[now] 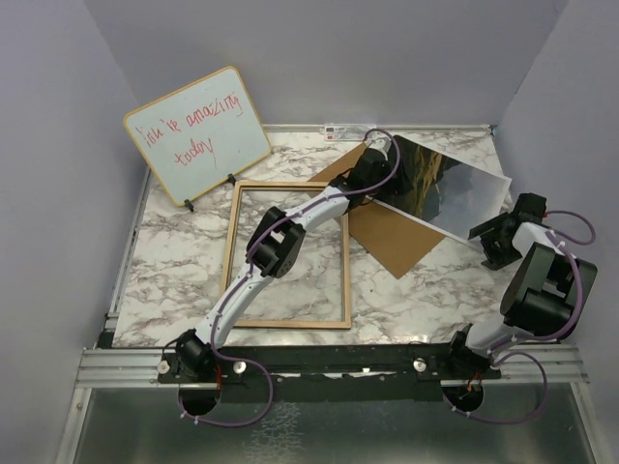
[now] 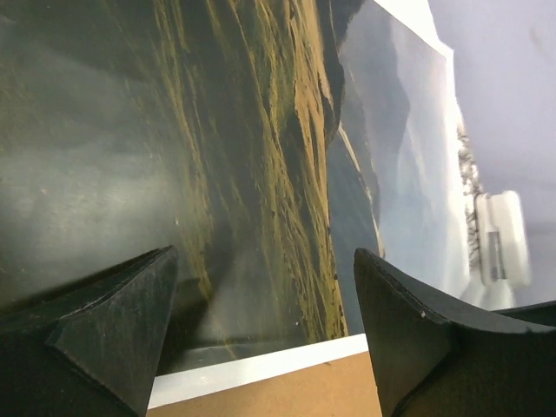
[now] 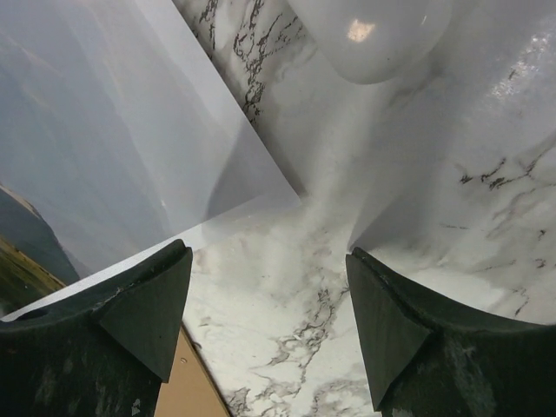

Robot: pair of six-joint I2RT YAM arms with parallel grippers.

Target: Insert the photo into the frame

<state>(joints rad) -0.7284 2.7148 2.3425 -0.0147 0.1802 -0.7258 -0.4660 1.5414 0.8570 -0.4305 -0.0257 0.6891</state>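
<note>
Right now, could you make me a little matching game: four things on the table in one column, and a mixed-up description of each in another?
Things:
1 whiteboard
2 frame
3 brown board
4 photo

Descriptions:
A glossy, at the back right
B red handwriting, propped up at the back left
C partly covered by the photo
D light wood, lying flat left of centre

Pairs: 1-B, 2-D, 3-C, 4-A

Overhead view spans table (image 1: 184, 261) — wrist views hug the photo (image 2: 261, 130).
</note>
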